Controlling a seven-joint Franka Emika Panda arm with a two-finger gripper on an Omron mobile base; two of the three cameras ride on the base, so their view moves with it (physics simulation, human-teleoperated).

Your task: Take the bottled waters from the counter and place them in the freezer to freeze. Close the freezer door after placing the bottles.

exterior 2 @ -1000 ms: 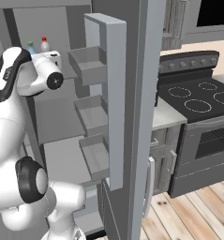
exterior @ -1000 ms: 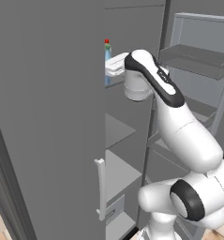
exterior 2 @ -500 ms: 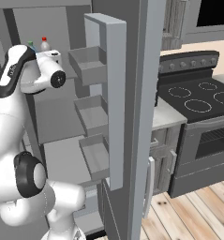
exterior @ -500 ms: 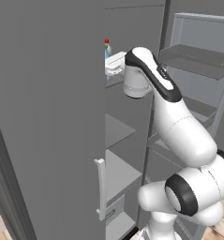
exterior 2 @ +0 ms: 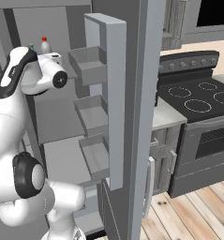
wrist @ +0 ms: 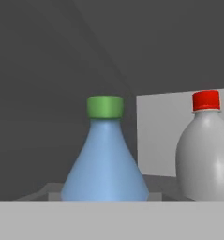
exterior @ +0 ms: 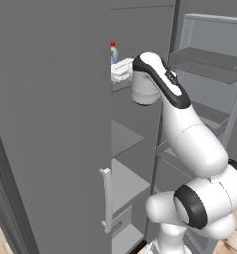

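1. The white arm [exterior: 189, 139] reaches up and forward into the freezer [exterior: 127, 163], its hand level with an upper shelf.
2. In the hand view, 2 bottled waters stand upright side by side on a grey shelf: the blue bottle with a green cap [wrist: 105, 154] and the whitish bottle with a red cap [wrist: 206, 150].
3. The blue bottle sits centred ahead of the hand; the whitish bottle is beside it, apart from it, toward the right edge of that view.
4. A pale grey panel [wrist: 158, 136] stands behind the gap between the 2 bottles.
5. The pincer's tips are hidden in every view; it is open wide, about the blue bottle's width, and whether it grips either bottle cannot be told.
6. In the left base view, the red cap and neck of the whitish bottle [exterior: 113, 49] show above the hand, just past the edge of the freezer door [exterior: 50, 129].
7. The freezer door stands open, its vertical handle [exterior: 106, 198] low on its near edge.
8. In the right base view, the whitish bottle [exterior 2: 45, 45] shows above the wrist, with the green cap [exterior 2: 32, 47] just beside it.
9. The other door [exterior 2: 127, 93] is also open, with 3 grey bins [exterior 2: 92, 115] stacked on its inner side.
10. Further right are a strip of counter [exterior 2: 167, 115] and the black stovetop [exterior 2: 197, 96].
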